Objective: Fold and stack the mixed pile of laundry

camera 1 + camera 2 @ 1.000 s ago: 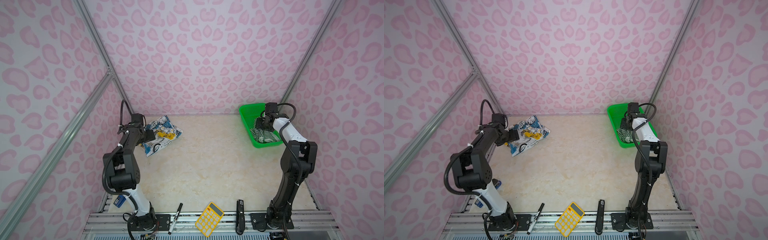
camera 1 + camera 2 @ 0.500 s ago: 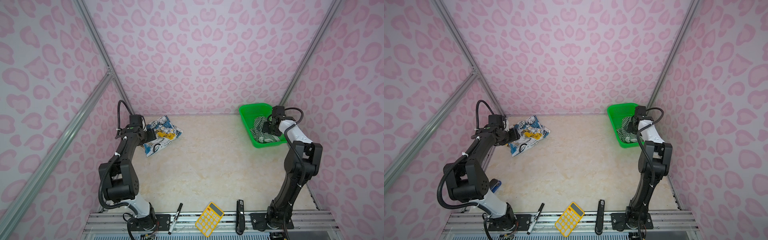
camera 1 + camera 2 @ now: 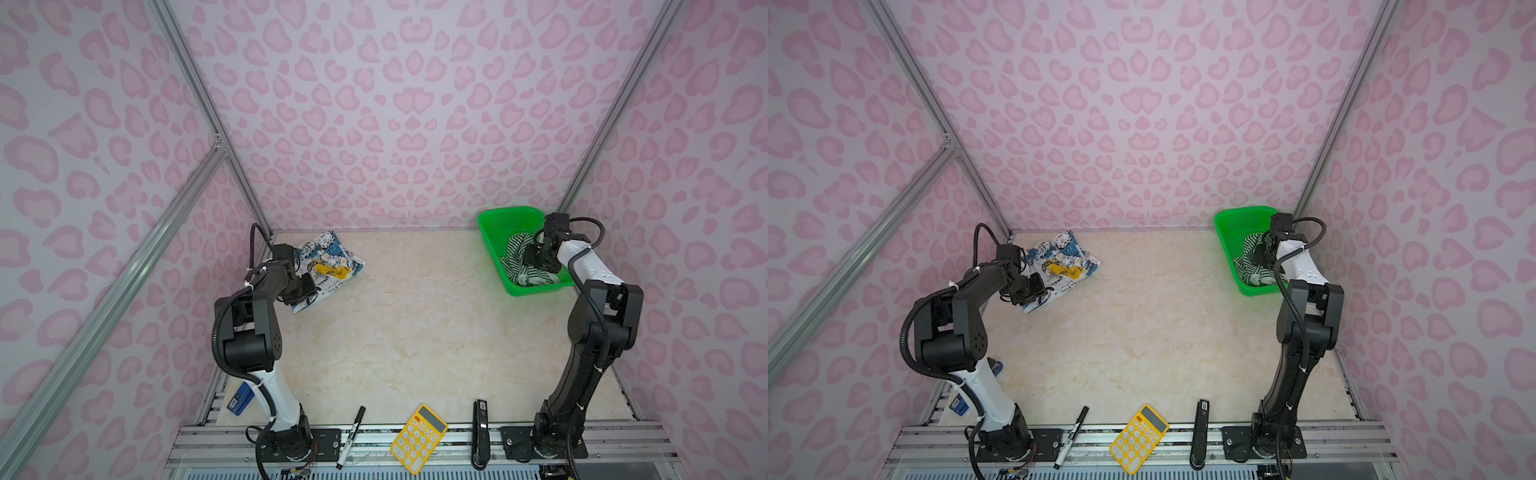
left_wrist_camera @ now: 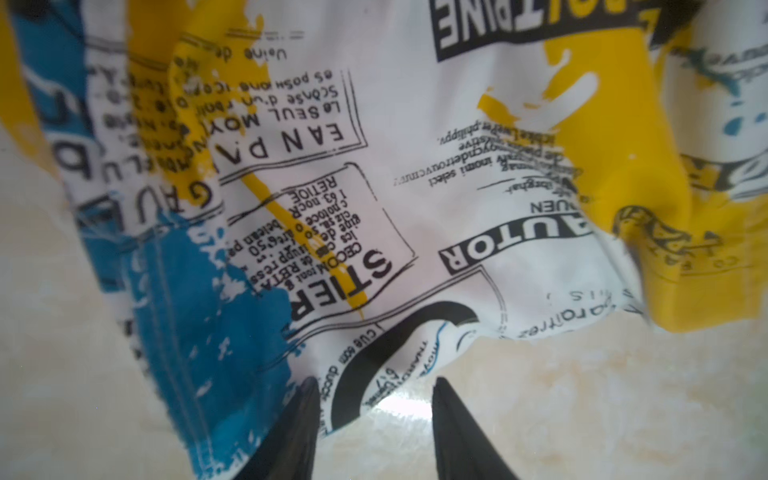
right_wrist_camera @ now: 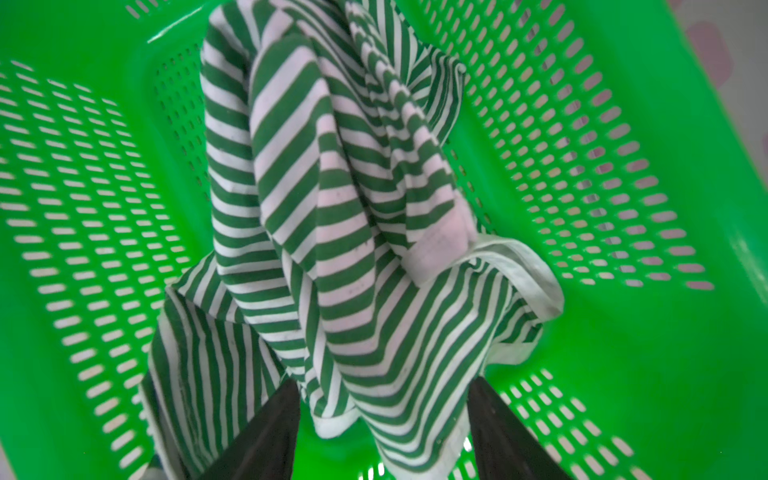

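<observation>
From up top I can't see either claw's tips; each is tucked under its own wrist housing. The left claw (image 4: 374,382) shows only in its wrist view. Its two dark fingers (image 4: 305,415) stand apart, bare counter (image 3: 415,332) glints between them, and the hem of the printed garment (image 3: 328,266) lies in the gap. I read it as released, not pinching. The right claw (image 5: 384,384) has its fingers spread with folds of the striped garment (image 3: 517,259) between them, but the contact is cut off at the frame edge, so I cannot tell whether it grips. A blue thing (image 3: 240,400) by the left arm's base is half hidden.

The green basket (image 3: 498,220) sits in the counter's far right corner and holds the striped garment, bunched, with one part raised toward the claw. The printed garment lies crumpled on the counter at far left, near the back wall.

My left arm bends at the elbow and reaches low to that garment's near edge. My right arm stands tall, its forearm angling down into the basket.
</observation>
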Robot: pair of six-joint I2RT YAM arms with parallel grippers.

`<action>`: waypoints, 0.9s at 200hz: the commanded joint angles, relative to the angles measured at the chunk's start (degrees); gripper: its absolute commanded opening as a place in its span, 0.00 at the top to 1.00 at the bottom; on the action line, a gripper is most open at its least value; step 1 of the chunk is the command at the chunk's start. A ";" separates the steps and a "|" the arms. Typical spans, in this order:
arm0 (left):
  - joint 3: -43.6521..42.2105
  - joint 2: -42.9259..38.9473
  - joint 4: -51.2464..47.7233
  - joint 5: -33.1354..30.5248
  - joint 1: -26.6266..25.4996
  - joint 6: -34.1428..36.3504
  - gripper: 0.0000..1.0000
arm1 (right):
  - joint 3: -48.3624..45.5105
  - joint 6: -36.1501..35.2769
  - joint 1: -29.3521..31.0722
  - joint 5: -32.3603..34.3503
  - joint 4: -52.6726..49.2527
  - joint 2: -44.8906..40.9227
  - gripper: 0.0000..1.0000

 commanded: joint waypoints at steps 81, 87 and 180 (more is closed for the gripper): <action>18.31 16.04 -10.00 -13.58 2.83 1.42 0.67 | -1.04 -0.18 0.11 -1.42 1.19 -1.45 0.35; 19.78 16.95 -10.59 -14.29 3.10 1.82 0.67 | -0.99 -0.26 0.09 -1.51 1.28 -1.47 0.35; 40.27 22.78 -14.04 -21.11 4.23 7.52 0.25 | 2.96 -2.28 -0.22 -2.80 -0.77 2.29 0.35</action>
